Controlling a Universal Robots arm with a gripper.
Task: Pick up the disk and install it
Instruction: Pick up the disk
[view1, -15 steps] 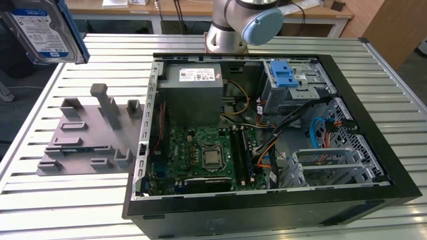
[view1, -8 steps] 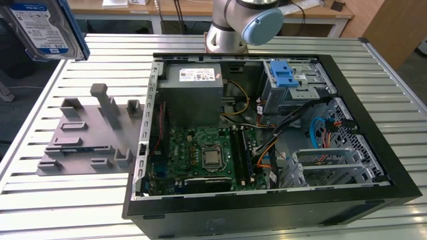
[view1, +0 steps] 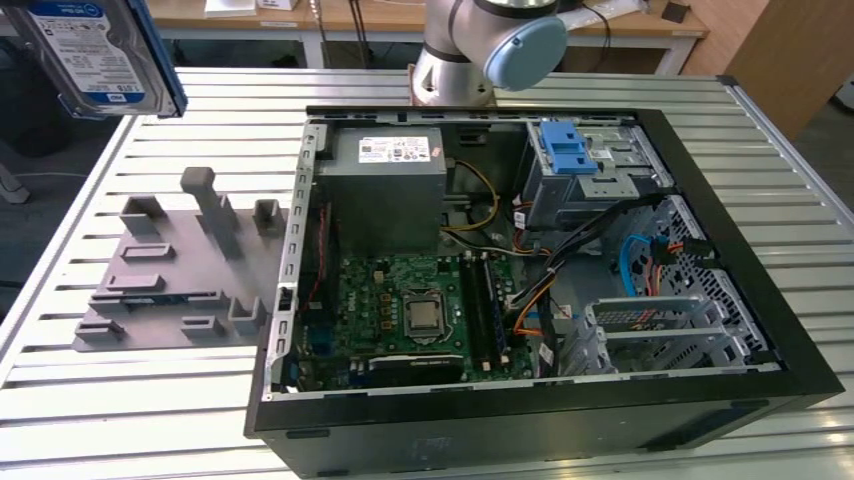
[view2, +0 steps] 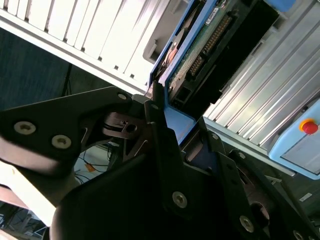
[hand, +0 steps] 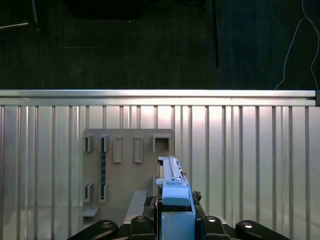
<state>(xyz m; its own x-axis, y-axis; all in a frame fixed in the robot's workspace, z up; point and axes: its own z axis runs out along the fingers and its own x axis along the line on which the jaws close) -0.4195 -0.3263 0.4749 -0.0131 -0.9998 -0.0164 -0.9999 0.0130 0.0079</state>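
The fingers (hand: 175, 222) are gripping the disk (view1: 96, 52) by one end, closed on its blue rails, so the disk is hanging in the air and not lying on anything. In both wrist views its long axis is running straight out from the fingers. In the first wrist view it is showing edge-on, pointing down toward the grey holder plate (hand: 125, 165) lying on the table (hand: 250, 160).

In the exterior view the disk is sitting high at the exterior view's left, label facing the camera, well apart from the open computer case (view1: 534, 435). The metal cage (view1: 625, 172) with its blue latch is standing in the case's far corner on the exterior view's right, beyond the grey box (view1: 387, 190). By my reading, the whole width of the case is lying between the disk and that cage.

The table is ribbed, pale metal, carrying the holder plate and the case side by side. The robot arm (view1: 487, 45) is rising just behind the case, with wooden desks further back.
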